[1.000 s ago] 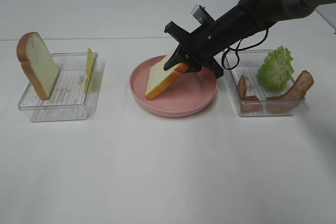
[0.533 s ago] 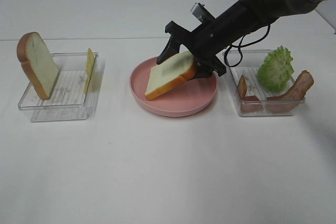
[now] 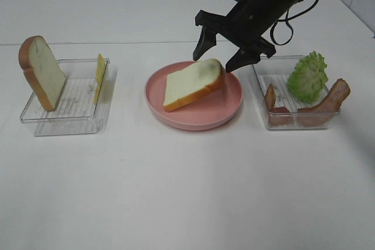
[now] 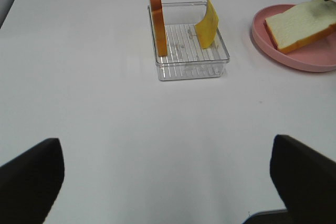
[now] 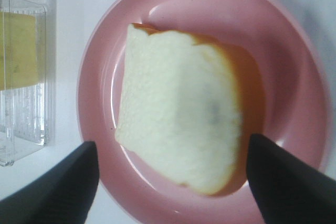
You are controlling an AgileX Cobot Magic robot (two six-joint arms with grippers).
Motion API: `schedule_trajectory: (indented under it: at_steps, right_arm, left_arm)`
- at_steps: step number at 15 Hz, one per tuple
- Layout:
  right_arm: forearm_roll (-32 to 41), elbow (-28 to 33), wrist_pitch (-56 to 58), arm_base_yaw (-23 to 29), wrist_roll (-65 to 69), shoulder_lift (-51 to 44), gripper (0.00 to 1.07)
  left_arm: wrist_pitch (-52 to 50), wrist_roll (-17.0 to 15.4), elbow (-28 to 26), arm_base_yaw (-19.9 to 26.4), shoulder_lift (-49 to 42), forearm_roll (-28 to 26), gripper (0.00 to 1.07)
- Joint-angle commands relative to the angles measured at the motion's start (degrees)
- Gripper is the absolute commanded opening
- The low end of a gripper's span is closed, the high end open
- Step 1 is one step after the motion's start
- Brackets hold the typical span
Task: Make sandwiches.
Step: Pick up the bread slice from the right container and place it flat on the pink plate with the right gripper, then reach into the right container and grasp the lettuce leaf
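One white bread slice (image 3: pixel 193 85) with brown crust lies slightly tilted on the pink plate (image 3: pixel 193 125). My right gripper (image 3: pixel 215 58) hovers just above it, open and holding nothing. In the right wrist view the slice (image 5: pixel 178 135) fills the gap between the dark fingertips (image 5: pixel 58 187). A second bread slice (image 3: pixel 41 71) and a yellow cheese slice (image 3: pixel 100 77) stand upright in the left clear tray (image 3: pixel 64 118). Lettuce (image 3: pixel 307 76) and bacon strips (image 3: pixel 329 100) sit in the right clear tray (image 3: pixel 293 122). My left gripper (image 4: pixel 168 192) is open over bare table, well short of its tray (image 4: pixel 191 66).
The white table runs wide in front of the plate and both trays. In the left wrist view the plate (image 4: pixel 294 61) lies to the side of the bread (image 4: pixel 153 14) and cheese (image 4: pixel 208 22). The right arm reaches in from the back right.
My right gripper opened and let go of the bread slice, then rose above the plate. The slice settled lower and flatter on the plate. The left arm stayed still.
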Motion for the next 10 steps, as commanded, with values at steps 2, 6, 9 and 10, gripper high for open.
schedule_trajectory:
  at_steps: [2, 6, 9, 10]
  right_arm:
    - [-7.6, -5.0, 6.0, 0.0, 3.4, -1.9, 0.77]
    - [-33.1, -13.2, 18.9, 0.0, 12.6, -3.0, 0.77]
    - [-38.6, -13.7, 23.4, -2.9, 12.6, -3.0, 0.77]
    - [-37.0, -13.7, 23.1, -5.5, 12.3, -3.0, 0.77]
  left_arm:
    - [-0.5, -0.1, 0.2, 0.1, -1.0, -0.2, 1.0]
    - [-0.5, -0.1, 0.2, 0.1, -1.0, -0.2, 1.0]
    - [-0.5, -0.1, 0.2, 0.1, -1.0, -0.2, 1.0]
    - [-0.5, -0.1, 0.2, 0.1, -1.0, -0.2, 1.0]
